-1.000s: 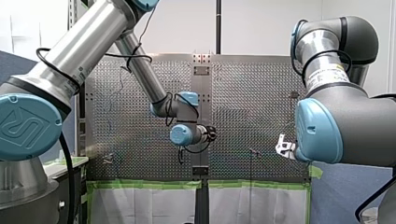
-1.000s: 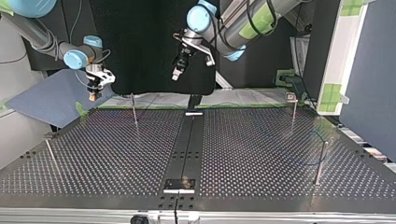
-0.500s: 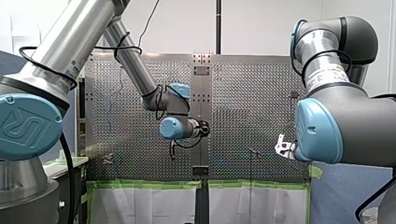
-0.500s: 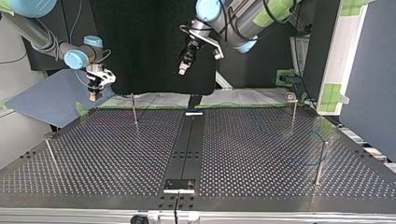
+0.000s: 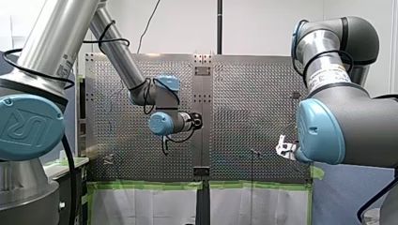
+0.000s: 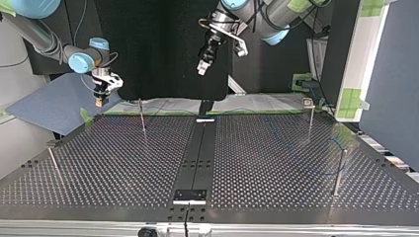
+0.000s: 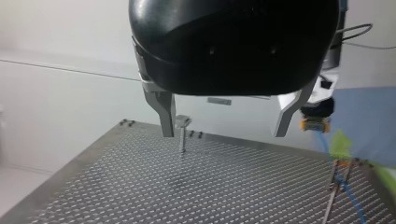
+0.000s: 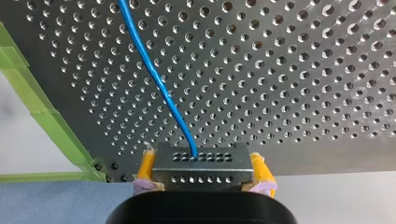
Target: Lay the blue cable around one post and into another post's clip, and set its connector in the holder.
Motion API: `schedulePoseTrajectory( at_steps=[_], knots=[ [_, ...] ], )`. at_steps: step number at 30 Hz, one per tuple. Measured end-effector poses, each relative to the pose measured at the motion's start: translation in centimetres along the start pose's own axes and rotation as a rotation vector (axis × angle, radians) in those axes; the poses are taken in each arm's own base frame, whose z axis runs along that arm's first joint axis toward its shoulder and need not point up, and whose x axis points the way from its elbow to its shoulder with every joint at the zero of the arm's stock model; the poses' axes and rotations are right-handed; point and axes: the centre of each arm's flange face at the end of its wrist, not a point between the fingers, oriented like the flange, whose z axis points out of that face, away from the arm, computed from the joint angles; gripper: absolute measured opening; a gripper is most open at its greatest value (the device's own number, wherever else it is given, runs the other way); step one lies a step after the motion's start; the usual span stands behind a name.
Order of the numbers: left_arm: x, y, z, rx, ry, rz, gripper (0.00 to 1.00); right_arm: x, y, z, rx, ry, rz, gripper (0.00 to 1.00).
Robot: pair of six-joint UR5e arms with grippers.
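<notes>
Gripping the connector (image 8: 201, 169) by its ends, my right tool (image 8: 201, 163) has the cable (image 8: 154, 74) leading ahead (across the bench (image 8: 289, 70)). My left tool (image 7: 225, 133) gapes.

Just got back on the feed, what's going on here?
My right gripper holds the connector in shut jaws at the perforated table's edge, with the blue cable trailing from it across the table. My left gripper hangs above the table, jaws open and empty. The connector is not yet set down anywhere.
</notes>
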Motion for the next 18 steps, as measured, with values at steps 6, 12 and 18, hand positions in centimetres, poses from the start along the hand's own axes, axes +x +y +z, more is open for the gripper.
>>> schedulePoseTrajectory(
  at_steps=[6, 12, 18],
  knots=[
    [-1.5, 1.7, -0.6, -0.001, -0.050, -0.002, 0.98, 0.0, -0.1, 0.0, 0.001, -0.002, -0.001, 0.00],
    [-2.8, 3.4, -1.2, -0.020, -0.099, -0.001, 0.98, 0.0, -0.1, 0.0, 0.002, -0.002, -0.002, 0.00],
    [-3.0, 4.4, -2.7, -0.038, -0.103, 0.002, 0.98, 0.0, -0.1, 0.0, 0.002, -0.001, -0.002, 0.00]
  ],
)
